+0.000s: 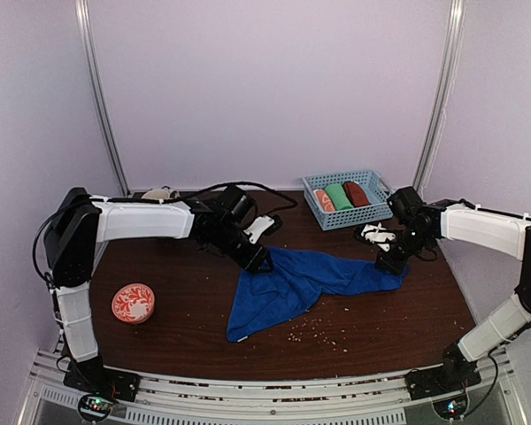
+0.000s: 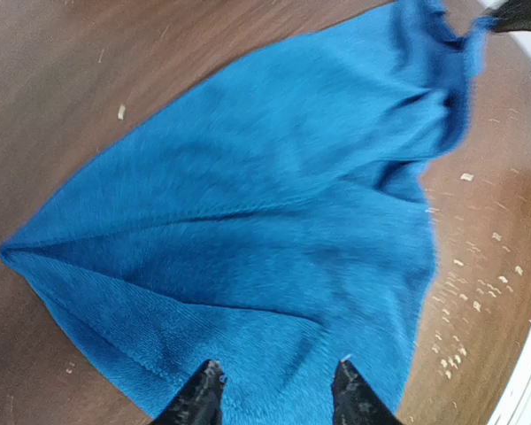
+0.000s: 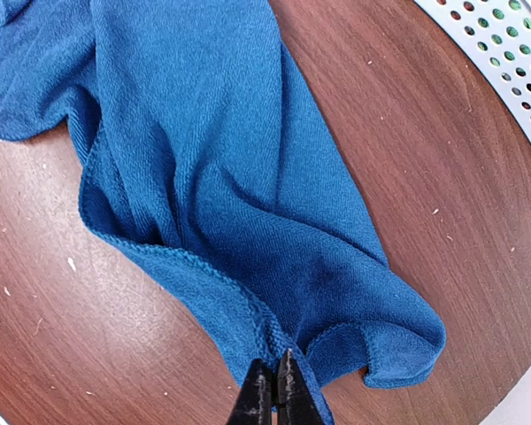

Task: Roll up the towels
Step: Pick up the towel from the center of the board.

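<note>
Cloth first: the royal-blue terry towel lies crumpled at the centre of the dark wooden desk. The right jaws pinch its hem at the 3 o'clock corner; the left jaws stand spread over the 10 o'clock corner, seemingly to pull it flat for rolling. The rust-brown rolled towel rests in the pale-blue plastic basket at 1 o'clock.

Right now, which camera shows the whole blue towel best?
The top external view: the blue towel has its whole outline in frame. The left wrist view crops its near edge; the right wrist view shows only the end pinched by the right gripper.
</note>
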